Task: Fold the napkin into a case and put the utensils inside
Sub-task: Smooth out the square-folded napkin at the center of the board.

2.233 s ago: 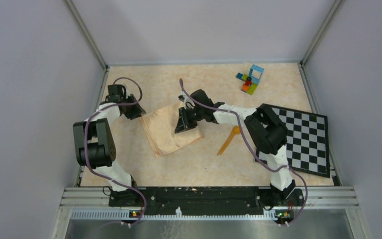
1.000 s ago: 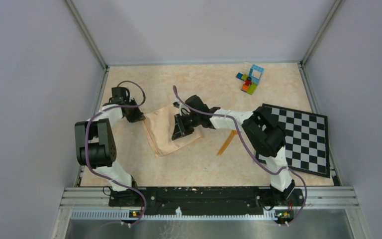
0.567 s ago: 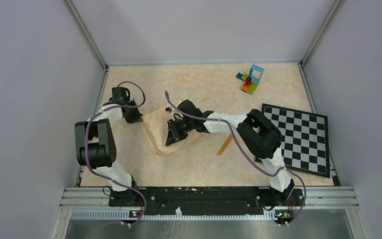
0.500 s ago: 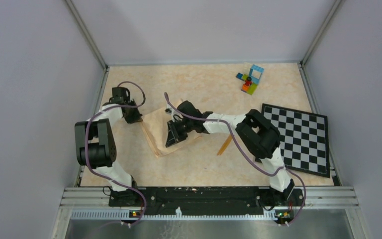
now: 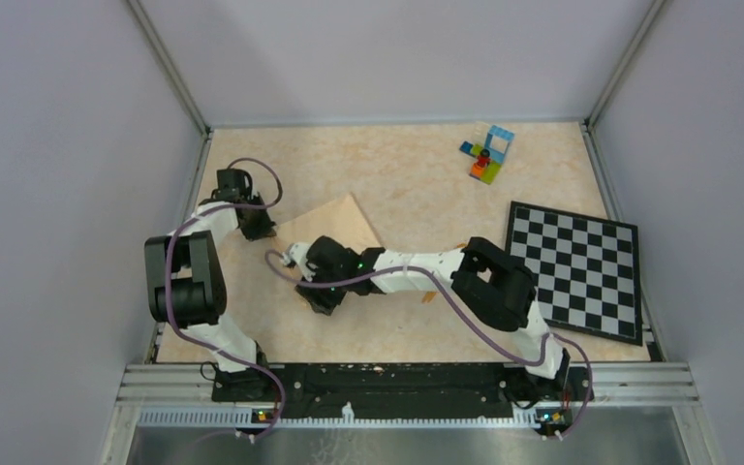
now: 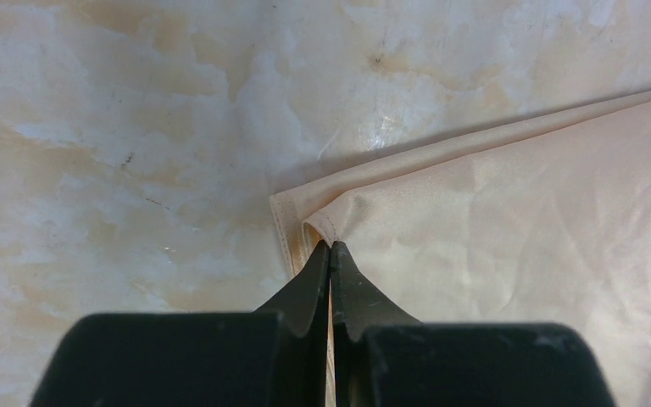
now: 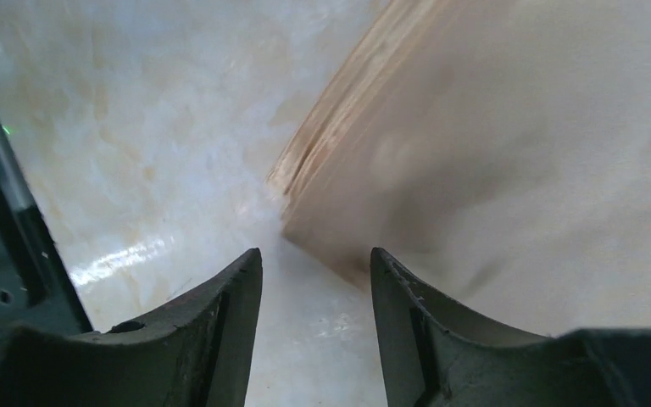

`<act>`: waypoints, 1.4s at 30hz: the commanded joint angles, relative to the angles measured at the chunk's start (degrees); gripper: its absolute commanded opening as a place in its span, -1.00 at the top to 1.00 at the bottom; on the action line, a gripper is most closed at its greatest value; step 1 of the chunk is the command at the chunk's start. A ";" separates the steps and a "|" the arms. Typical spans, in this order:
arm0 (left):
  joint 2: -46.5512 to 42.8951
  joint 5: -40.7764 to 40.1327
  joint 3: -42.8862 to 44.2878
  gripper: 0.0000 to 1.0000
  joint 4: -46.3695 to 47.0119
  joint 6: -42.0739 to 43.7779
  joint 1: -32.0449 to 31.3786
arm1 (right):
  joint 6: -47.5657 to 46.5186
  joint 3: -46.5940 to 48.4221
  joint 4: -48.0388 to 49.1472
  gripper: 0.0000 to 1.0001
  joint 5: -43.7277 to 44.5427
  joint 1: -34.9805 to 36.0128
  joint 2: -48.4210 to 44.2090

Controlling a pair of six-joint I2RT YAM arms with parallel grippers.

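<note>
The peach-tan napkin (image 5: pixel 334 225) lies folded at the table's left-centre, and its near part is hidden under my right arm. My left gripper (image 5: pixel 265 229) is shut on the napkin's left corner, where the hemmed edge (image 6: pixel 305 229) bunches at the fingertips (image 6: pixel 331 248). My right gripper (image 5: pixel 314 294) hangs open at the napkin's near-left side. Nothing sits between its fingers (image 7: pixel 315 264), and the stacked folded edge (image 7: pixel 322 170) lies just ahead of them. Of the utensils only an orange sliver (image 5: pixel 427 295) shows beside the right forearm.
A black-and-white checkered board (image 5: pixel 576 271) lies at the right. Multicoloured toy bricks (image 5: pixel 487 155) sit at the far right of the table. Enclosure walls and metal rails ring the table on three sides.
My right gripper moved across the folded napkin to the left and opened, ending near the napkin's near-left edge. The left gripper closed on the corner.
</note>
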 commanded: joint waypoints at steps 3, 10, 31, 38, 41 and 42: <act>-0.35 -0.46 2.10 0.96 0.12 1.03 0.56 | -19.70 -3.25 4.26 -0.01 14.18 4.43 -4.06; -0.29 0.01 2.07 0.97 0.19 0.94 0.56 | -20.09 -4.56 8.94 0.04 14.76 5.63 -4.85; -0.35 -0.13 2.07 0.99 -0.01 1.03 0.75 | -21.08 -1.10 9.26 0.21 12.03 7.88 -1.13; -0.13 0.10 2.08 1.00 0.03 0.99 0.87 | -22.20 0.06 8.71 0.19 12.12 8.65 0.41; -0.05 0.11 2.17 1.00 0.01 0.95 0.95 | -22.57 1.02 7.98 0.19 12.12 8.74 1.31; -0.11 0.10 2.17 1.00 0.01 1.00 1.01 | -22.59 1.33 7.81 0.19 12.12 8.82 1.62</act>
